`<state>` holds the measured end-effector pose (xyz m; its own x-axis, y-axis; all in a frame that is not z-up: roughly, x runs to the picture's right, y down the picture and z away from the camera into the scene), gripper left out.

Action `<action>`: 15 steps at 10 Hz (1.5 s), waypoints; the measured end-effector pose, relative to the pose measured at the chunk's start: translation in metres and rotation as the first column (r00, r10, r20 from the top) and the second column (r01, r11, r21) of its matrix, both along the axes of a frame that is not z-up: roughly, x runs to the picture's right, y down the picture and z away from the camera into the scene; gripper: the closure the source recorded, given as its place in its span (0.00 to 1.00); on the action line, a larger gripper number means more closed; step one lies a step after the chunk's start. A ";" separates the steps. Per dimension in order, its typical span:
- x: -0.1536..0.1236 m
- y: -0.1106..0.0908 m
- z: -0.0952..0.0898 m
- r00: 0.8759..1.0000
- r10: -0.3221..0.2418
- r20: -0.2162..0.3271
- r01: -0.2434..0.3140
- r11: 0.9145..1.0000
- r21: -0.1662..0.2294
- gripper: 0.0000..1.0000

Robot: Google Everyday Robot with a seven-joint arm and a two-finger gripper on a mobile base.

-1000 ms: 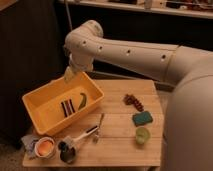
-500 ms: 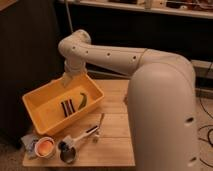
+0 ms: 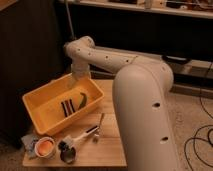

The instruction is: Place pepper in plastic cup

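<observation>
One white arm (image 3: 140, 95) reached across a wooden table (image 3: 107, 152), its bulky near segment filling the right of the view and covering much of the tabletop. From an elbow at the upper left the arm turned downward, and the gripper (image 3: 80, 76) hung at the far rim of a yellow bin (image 3: 35, 100). The claw was released, its jaws spread wide with nothing between them. The pepper (image 3: 82, 100), a slim, curved, dark green pod, lay on the floor of the bin toward its right side, below and just in front of the gripper and apart from it. A dark striped object lay just left of the pepper, also on the bin floor. The bin sat on the left part of the table, set at an angle to the table's edges. In front of it, near the table's front left corner, stood a white cup (image 3: 45, 148) with an orange inside, and just to its right a dark metal cup (image 3: 68, 155). A white-handled tool (image 3: 82, 135) lay slanting beside the metal cup, and a metal utensil (image 3: 99, 127) rested close to the arm. Cables (image 3: 200, 145) trailed over the floor at right.
</observation>
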<state>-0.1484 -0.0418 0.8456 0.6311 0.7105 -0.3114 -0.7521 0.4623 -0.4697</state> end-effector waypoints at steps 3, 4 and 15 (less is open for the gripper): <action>0.008 0.021 0.023 0.999 0.040 -0.007 -0.041 0.996 -0.085 0.20; 0.012 0.031 0.029 0.999 0.050 -0.011 -0.051 0.992 -0.113 0.20; 0.032 0.090 0.048 1.000 0.006 0.010 -0.004 0.992 -0.130 0.20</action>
